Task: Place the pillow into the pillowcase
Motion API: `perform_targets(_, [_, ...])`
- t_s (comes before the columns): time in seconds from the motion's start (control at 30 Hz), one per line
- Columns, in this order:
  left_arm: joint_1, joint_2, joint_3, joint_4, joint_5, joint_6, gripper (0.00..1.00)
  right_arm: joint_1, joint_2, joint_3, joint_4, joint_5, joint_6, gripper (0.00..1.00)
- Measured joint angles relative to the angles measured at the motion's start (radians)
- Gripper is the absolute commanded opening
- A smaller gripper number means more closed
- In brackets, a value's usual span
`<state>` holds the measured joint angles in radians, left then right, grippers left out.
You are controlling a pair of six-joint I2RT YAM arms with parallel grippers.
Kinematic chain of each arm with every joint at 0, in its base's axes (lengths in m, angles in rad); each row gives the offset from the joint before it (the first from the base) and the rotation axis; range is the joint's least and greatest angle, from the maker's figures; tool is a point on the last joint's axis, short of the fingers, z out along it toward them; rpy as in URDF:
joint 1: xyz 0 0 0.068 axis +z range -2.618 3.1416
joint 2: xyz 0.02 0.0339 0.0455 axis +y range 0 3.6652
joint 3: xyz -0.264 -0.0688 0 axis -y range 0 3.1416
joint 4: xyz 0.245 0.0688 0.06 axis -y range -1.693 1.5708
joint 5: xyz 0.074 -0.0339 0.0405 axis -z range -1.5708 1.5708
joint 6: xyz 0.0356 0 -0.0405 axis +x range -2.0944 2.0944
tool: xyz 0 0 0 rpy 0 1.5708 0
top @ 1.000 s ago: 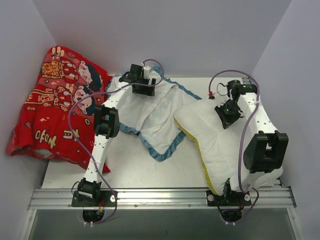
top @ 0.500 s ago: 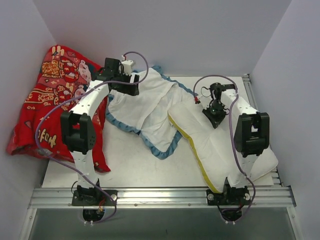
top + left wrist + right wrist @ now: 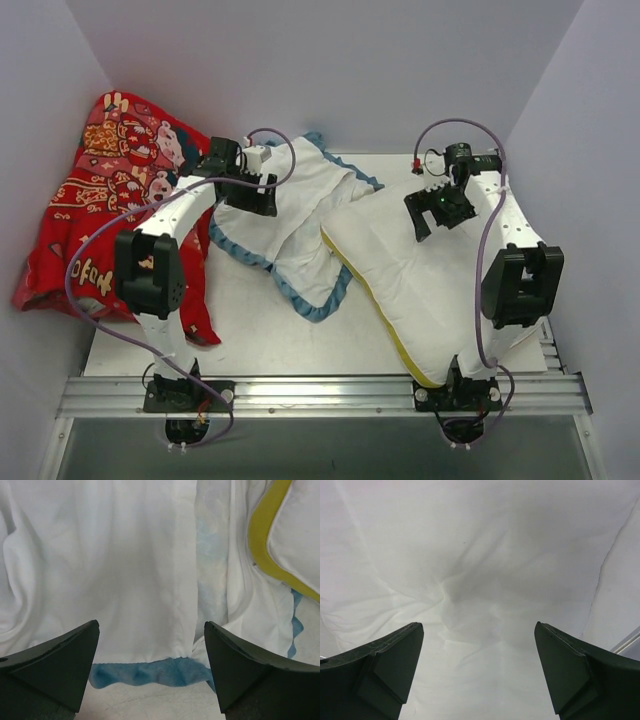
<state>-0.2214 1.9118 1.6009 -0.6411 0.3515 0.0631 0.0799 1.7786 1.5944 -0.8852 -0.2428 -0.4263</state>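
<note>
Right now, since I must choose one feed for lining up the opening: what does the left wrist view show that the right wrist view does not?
Left wrist only: the white-lined fabric pillowcase, its blue ruffled trim, and the yellow piping edging the soft white rectangular pillow, under the open left gripper. Right wrist only: a creased dimple in the pillow's plain white face, under the open right gripper. Both: white cloth filling the frame between dark fingers spread apart, holding nothing.
</note>
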Motion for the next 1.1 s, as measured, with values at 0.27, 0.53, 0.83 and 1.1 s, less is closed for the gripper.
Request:
perform_targets(0.27, [0.024, -0.074, 0.001, -0.003, 0.018, -0.005, 0.95, 0.073, 0.087, -0.053, 0.092, -0.016, 0.148, 1.00])
perform_targets(0.53, [0.084, -0.108, 0.000, -0.028, 0.019, -0.008, 0.95, 0.138, 0.296, -0.042, 0.138, 0.096, 0.185, 0.63])
perform_targets(0.83, [0.101, -0.154, -0.007, -0.032, 0.063, -0.010, 0.91, 0.088, 0.236, 0.007, 0.057, 0.024, 0.053, 0.00])
perform_targets(1.1, [0.038, -0.170, -0.106, -0.015, 0.107, 0.024, 0.88, -0.072, 0.036, 0.162, -0.045, -0.069, -0.116, 0.00])
